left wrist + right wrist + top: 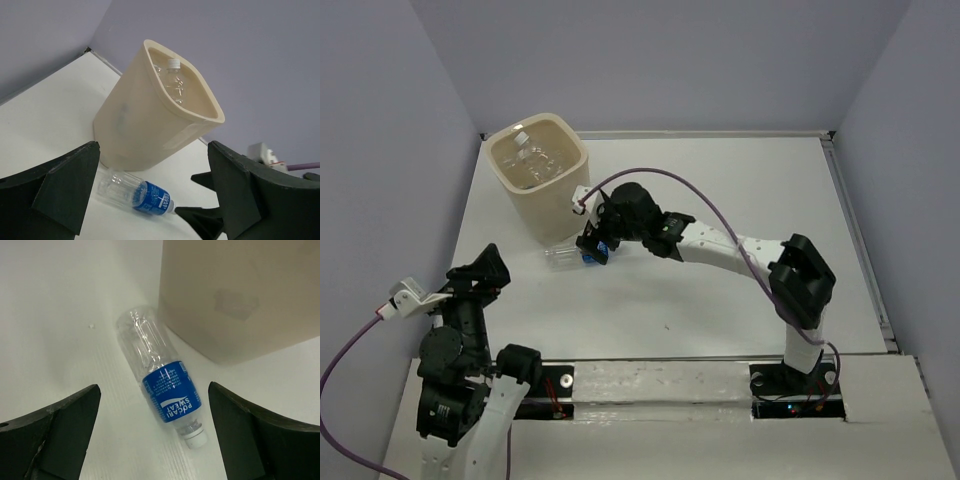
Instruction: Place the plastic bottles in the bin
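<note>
A clear plastic bottle (563,258) with a blue label and white cap lies on its side on the table at the foot of the cream bin (542,220). It also shows in the left wrist view (134,193) and the right wrist view (165,385). Other bottles (530,160) lie inside the bin; one shows in the left wrist view (172,75). My right gripper (592,240) is open, its jaws standing wide well above the lying bottle. My left gripper (483,270) is open and empty, well short of the bottle (152,200).
The bin's wall (240,295) stands right beside the bottle, on the far side. Purple walls close the table at the left, back and right. A purple cable (660,175) loops above the right arm.
</note>
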Controlling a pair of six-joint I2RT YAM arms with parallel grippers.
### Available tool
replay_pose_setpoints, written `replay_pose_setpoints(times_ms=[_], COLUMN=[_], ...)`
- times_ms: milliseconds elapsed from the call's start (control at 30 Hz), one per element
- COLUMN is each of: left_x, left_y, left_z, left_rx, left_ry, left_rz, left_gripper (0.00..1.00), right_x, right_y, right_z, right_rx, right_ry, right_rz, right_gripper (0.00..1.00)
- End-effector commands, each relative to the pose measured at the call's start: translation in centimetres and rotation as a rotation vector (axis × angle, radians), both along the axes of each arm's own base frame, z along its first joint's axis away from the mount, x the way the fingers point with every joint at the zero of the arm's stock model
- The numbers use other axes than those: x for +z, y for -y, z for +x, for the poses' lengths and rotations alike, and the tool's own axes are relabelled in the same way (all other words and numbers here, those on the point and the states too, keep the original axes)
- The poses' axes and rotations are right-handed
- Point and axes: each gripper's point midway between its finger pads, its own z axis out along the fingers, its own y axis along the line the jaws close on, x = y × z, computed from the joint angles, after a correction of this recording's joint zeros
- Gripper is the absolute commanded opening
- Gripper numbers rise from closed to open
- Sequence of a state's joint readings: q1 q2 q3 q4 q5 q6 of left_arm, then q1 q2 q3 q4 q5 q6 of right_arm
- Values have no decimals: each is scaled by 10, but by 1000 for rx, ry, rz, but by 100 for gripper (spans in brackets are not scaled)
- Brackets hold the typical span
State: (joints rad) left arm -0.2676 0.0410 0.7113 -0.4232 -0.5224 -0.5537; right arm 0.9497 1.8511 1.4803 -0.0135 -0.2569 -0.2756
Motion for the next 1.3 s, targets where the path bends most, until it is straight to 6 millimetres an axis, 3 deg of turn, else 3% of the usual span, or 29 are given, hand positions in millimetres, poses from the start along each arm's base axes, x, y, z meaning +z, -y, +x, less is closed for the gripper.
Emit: replay_pose_setpoints(times_ms=[0, 233, 600, 767, 1067, 1133, 1267], left_x=[12, 12, 10, 10, 8, 6, 5], left_y=[0, 4, 4, 5, 4, 4, 2], left_z=[-4, -4, -4, -3, -1, 1, 1], left_rx=[-10, -33, -40, -43, -29, -26, -15], left_ry=[58, 58, 52, 49, 31, 20, 17], left_rz=[2, 1, -3, -3, 0, 3, 1], left_gripper=[99, 99, 99, 99, 99, 99, 99], right_x=[-10, -61, -111, -129, -132, -128, -114], right_y=[-15, -51, -86, -100, -120, -124, -121], right_z=[5, 24, 33, 19, 1, -5, -13], right_rx=[5, 5, 43, 84, 107, 109, 109], right_ry=[108, 217, 235, 199, 170, 167, 135], right_rz=[-117, -242, -298, -293, -250, -231, -180], right_gripper=[95, 96, 95, 90, 78, 58, 50])
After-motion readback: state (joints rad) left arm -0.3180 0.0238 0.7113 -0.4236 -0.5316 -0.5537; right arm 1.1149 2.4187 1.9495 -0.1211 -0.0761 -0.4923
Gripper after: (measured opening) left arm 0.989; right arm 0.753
